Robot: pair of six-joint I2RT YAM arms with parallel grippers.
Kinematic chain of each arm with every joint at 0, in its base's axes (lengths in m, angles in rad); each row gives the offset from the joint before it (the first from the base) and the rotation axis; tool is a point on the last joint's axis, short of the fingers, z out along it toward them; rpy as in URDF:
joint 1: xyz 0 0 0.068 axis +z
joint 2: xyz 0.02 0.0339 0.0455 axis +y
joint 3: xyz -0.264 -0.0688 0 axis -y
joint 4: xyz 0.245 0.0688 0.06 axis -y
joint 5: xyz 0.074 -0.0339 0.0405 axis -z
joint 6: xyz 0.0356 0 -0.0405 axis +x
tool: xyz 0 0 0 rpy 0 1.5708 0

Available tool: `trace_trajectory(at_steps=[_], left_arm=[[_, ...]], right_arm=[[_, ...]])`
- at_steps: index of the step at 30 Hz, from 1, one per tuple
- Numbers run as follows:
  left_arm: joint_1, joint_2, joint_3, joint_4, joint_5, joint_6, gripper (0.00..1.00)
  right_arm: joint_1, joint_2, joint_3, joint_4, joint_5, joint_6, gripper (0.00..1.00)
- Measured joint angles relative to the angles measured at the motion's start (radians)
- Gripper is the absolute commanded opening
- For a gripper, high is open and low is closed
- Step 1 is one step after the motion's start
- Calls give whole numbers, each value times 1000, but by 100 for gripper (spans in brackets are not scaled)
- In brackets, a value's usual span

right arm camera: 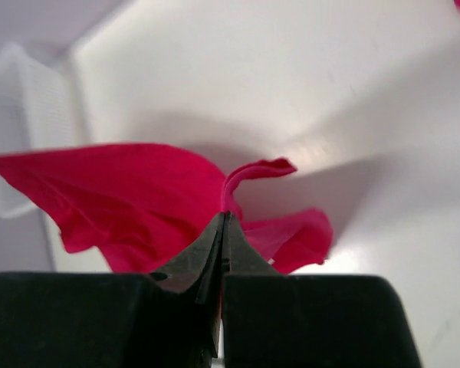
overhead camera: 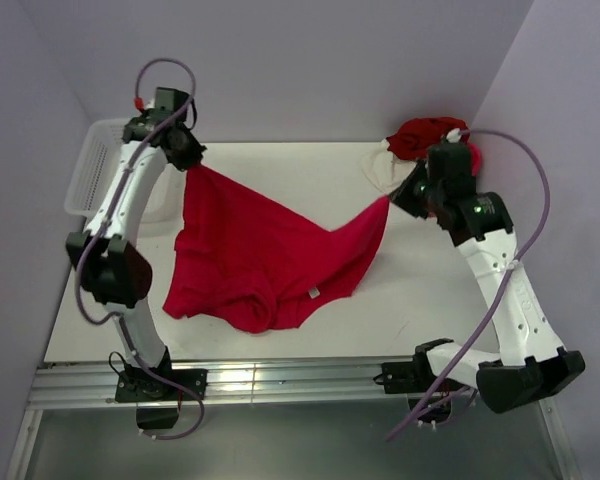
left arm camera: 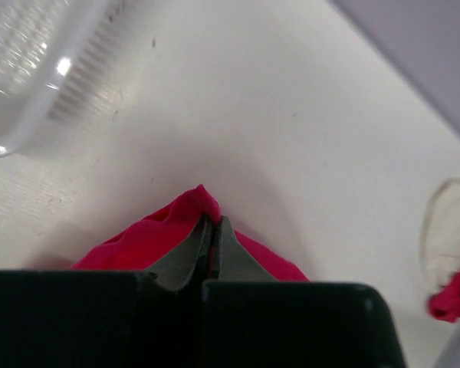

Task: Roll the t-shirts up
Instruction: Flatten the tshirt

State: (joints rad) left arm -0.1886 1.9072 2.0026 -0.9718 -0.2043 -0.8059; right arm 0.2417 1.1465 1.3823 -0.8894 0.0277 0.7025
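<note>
A bright crimson t-shirt (overhead camera: 260, 260) hangs stretched between my two grippers, its lower part lying on the white table (overhead camera: 380, 310). My left gripper (overhead camera: 193, 165) is shut on one corner of it at the back left; the wrist view shows the cloth (left arm camera: 153, 238) pinched at the closed tips (left arm camera: 213, 218). My right gripper (overhead camera: 390, 200) is shut on the opposite corner at the right, and in its wrist view a fold of the shirt (right arm camera: 123, 192) rises from the tips (right arm camera: 225, 216). More t-shirts, a dark red one (overhead camera: 420, 135) and a cream one (overhead camera: 380, 165), lie piled at the back right.
A white mesh basket (overhead camera: 95, 165) stands at the table's back left edge, close to the left arm (left arm camera: 31, 69). Purple walls enclose the table on three sides. The cream shirt (left arm camera: 448, 230) shows at the right edge of the left wrist view.
</note>
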Motion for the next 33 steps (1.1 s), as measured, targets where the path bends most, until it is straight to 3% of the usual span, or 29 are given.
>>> trace_trajectory(at_steps=[5,11,16,21,26,33], left_arm=[[88,-246,-7,-2,5,-28,0],[161,-583,-124,56,-3,-83,0],[161,-824,-218,132,-3,-115,0],[161,-1036,-277,193,-6,-128,0],[161,-1124,-222,207,-39,-132,0],[161,-1104,-223,209,-51,-133,0]], right_arm=[[-117,84,223,85,-168,-70,0],[-164,85,346,219,-344,-67,0],[-166,-51,283,368,-465,-36,0],[-167,-264,279,453,-489,-25,0],[-167,-373,426,499,-469,-2,0],[-168,-336,670,468,-393,0,0]])
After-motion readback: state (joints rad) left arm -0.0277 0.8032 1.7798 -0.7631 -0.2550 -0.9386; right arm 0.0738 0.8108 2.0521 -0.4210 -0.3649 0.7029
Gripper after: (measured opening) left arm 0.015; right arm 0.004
